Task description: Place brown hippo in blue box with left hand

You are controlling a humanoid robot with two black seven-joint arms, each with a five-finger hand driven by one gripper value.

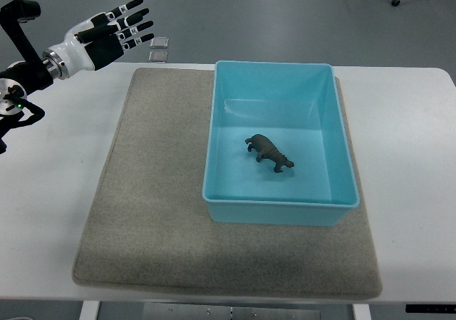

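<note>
- Nearest lies a grey mat (149,213) spread over the white worktop (50,213).
- On the mat sits the blue box (278,209), set toward its right side.
- The brown hippo (269,152) stands upright on the box floor, near the middle — clear of every wall.
- Farther off, upper left, the left hand (117,31) hangs above the worktop's far edge, fingers stretched out and released, grasping nothing — well apart from the box.
- Beyond it, two small grey squares (159,48) lie on the floor.

One brown hippo (269,152); one blue box (281,204); one grey mat (153,213); one white table (50,213); one robot hand (114,31); two small floor tiles (159,48).
</note>
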